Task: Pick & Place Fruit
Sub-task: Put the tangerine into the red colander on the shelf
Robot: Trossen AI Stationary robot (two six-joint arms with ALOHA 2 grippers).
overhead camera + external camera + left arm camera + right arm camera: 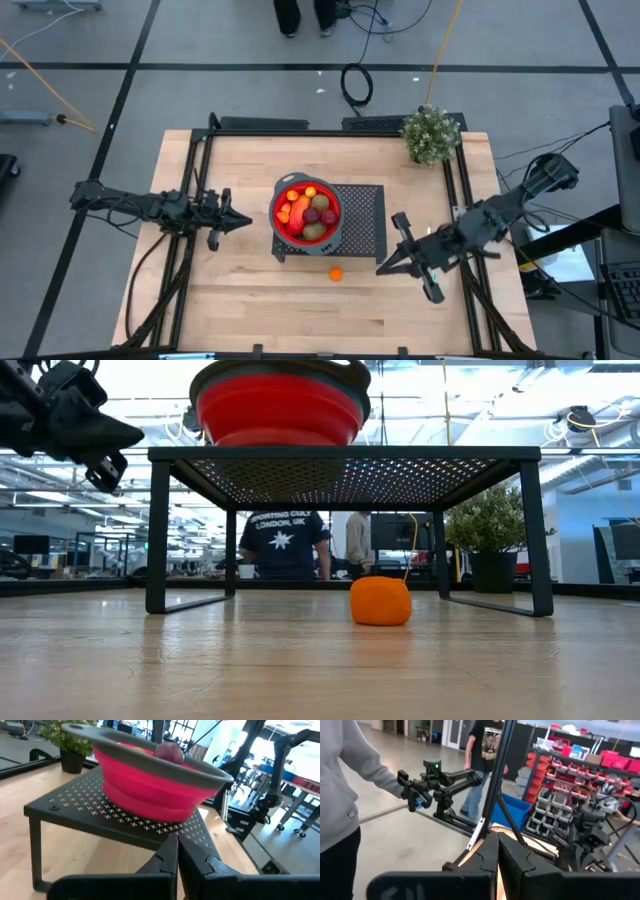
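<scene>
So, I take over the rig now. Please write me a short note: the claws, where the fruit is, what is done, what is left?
Left claw: shut, empty, beside the red bowl.
Right claw: shut, empty, at the rack's near right corner.
Done: most fruit lies in the bowl on the black rack.
Left: one orange ball lies on the table in front of the rack; it probably goes in the bowl.
</scene>
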